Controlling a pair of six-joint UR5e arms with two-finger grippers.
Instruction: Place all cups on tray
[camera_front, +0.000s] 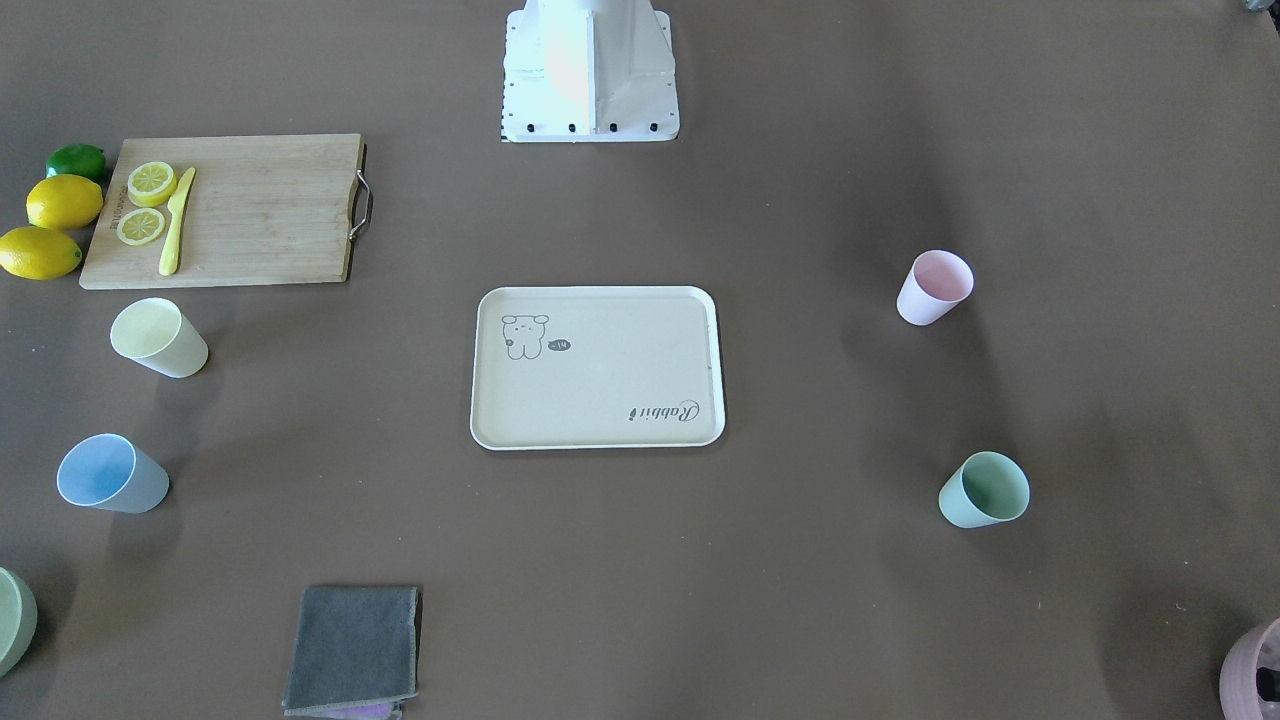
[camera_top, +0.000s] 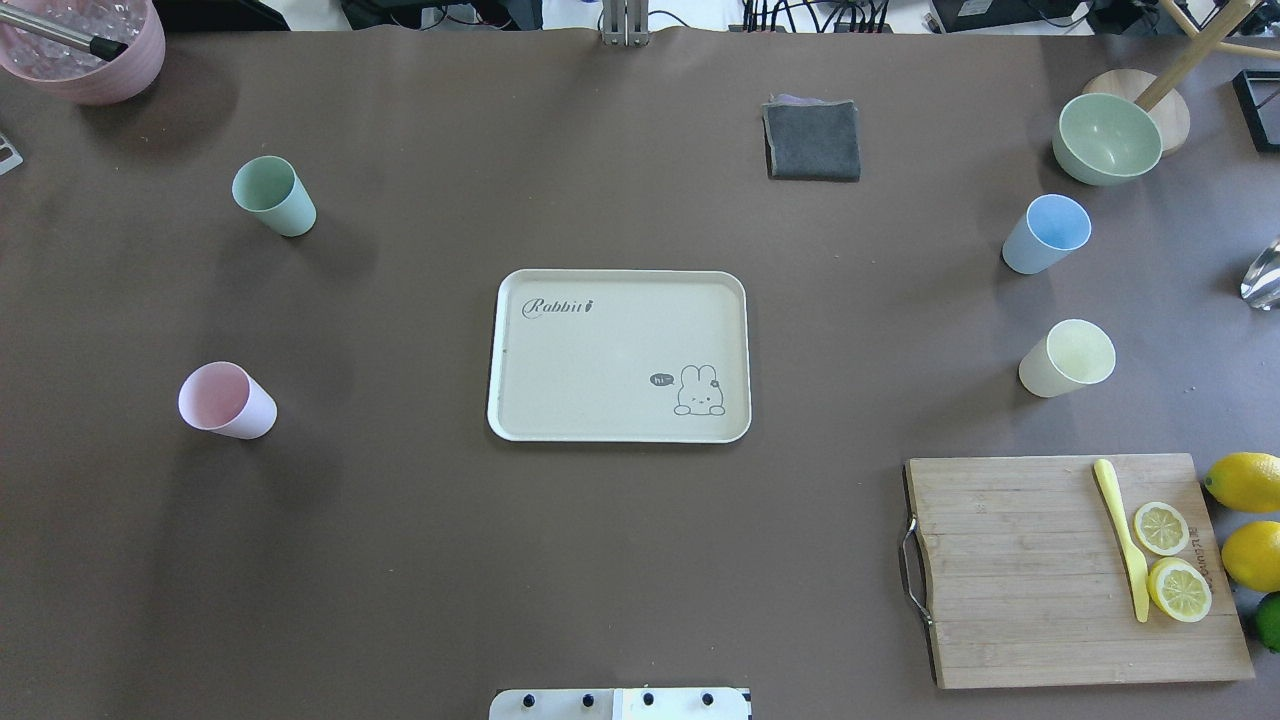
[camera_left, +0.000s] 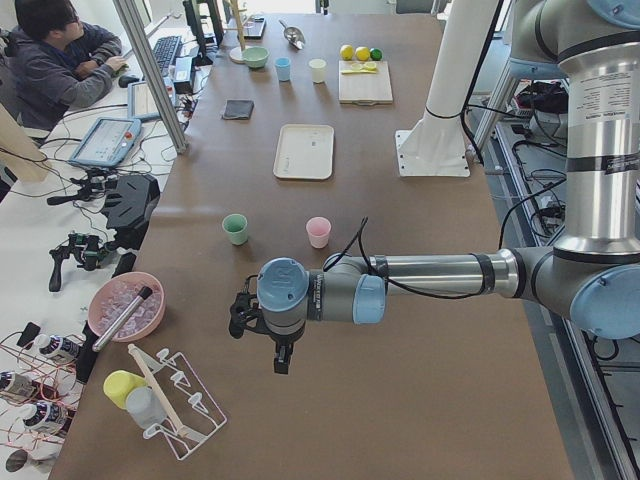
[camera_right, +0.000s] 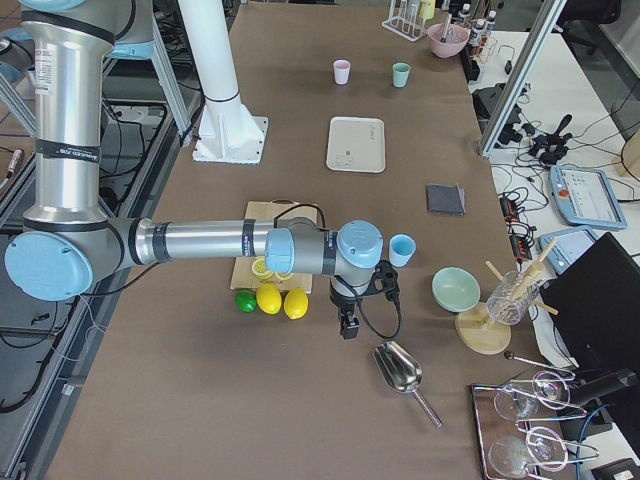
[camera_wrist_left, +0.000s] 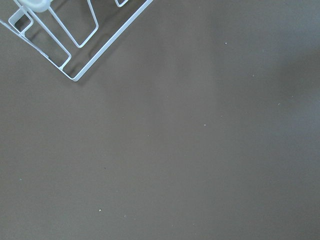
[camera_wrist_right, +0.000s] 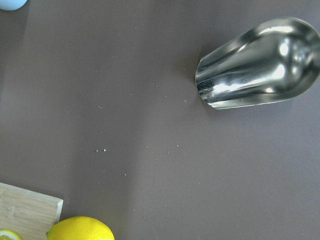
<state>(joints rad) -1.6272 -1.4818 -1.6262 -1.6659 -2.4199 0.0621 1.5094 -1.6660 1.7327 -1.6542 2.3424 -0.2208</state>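
White robot base plate is sitting nearest, at the bottom edge of the overhead view.

Tray is lying flat in the middle of the table, carrying nothing. All four cups are standing upright on the table, well apart from it:
- pink cup and mint green cup on the robot's left side
- light blue cup and pale yellow cup on its right side

Further out: cutting board is lying near the pale yellow cup, carrying a yellow knife and two lemon slices. Two lemons and a lime are sitting just beside its outer edge. Grey cloth is lying folded at the far side. Sage bowl is sitting near the light blue cup. Mauve pot is standing in the far left corner.

Left gripper is hanging over bare table past the pink and green cups, near a wire rack. Right gripper is hanging over the table between the lemons and a metal scoop. Both are showing only in the side views, so I cannot tell how wide either one is standing.
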